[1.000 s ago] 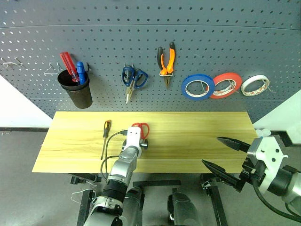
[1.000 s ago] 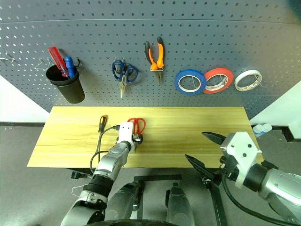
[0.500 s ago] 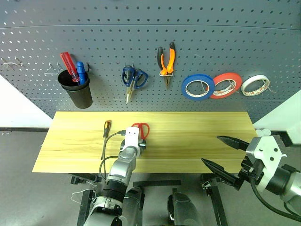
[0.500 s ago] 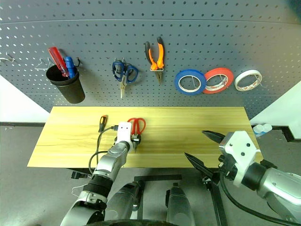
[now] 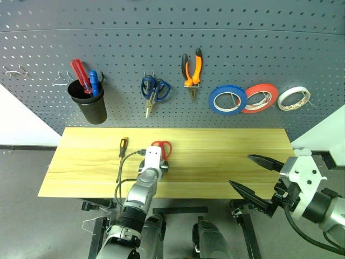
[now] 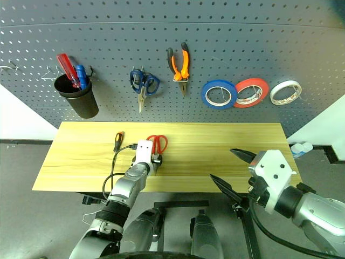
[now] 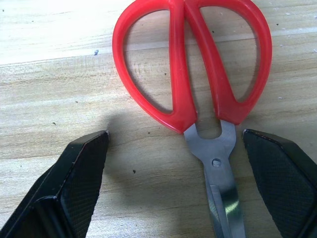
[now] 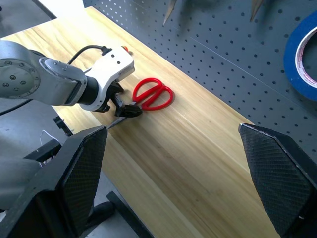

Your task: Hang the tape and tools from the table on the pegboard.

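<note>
On the dark grey pegboard (image 5: 172,48) hang a black cup (image 5: 88,106) holding red and blue screwdrivers, blue-handled scissors (image 5: 152,91), orange-and-black pliers (image 5: 191,71), and blue tape (image 5: 228,100), red-orange tape (image 5: 260,97) and white tape (image 5: 294,97). On the wooden table (image 5: 226,156) lie a thin screwdriver (image 5: 121,156) and red-handled scissors (image 5: 161,148), the left gripper (image 5: 157,167) over their blades. The right gripper (image 5: 257,180) hangs wide open past the table's front edge.

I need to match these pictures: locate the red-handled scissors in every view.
Left eye: red-handled scissors on the light wooden table, left of centre.
Right eye: same spot.
Left wrist: handles up top.
Right wrist: centre-left.
Shared landmark: left pincer at the blades.
</note>
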